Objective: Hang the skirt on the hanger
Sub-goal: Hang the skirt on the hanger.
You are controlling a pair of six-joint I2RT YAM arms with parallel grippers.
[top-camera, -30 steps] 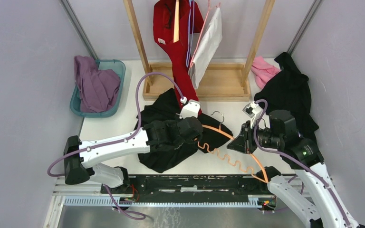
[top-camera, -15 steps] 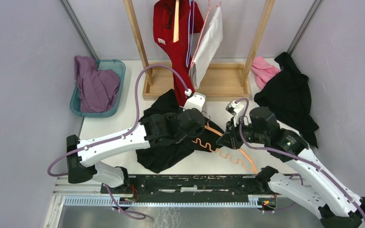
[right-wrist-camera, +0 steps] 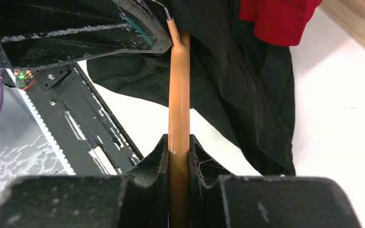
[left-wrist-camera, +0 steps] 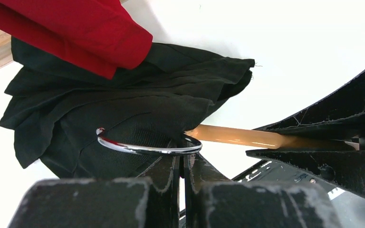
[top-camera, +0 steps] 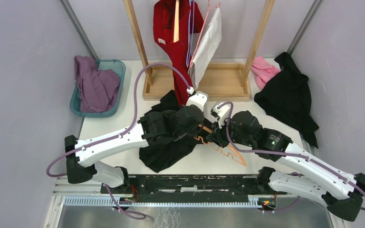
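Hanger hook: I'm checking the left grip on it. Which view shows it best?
Left wrist: the chrome hook curves across the frame at the shut left gripper's fingertips. Right wrist shows only its stem entering the orange bar. Top view hides it under the arms.

White table (top-camera: 119, 123), pale and flat, walled on both sides. Rear left: teal basket (top-camera: 122, 71) sits on it near the left edge, a purple garment (top-camera: 92, 85) heaped inside and spilling over the rim; rear centre: wooden rack base (top-camera: 218, 83) rests flat on the surface; rear right: a pink garment (top-camera: 264, 70) lies crumpled, touching a larger black garment (top-camera: 287, 97) that spreads forward along the right side. Centre, toward the near edge: black skirt (top-camera: 164, 154) is partly lifted at the left gripper, the rest hanging down to the tabletop.
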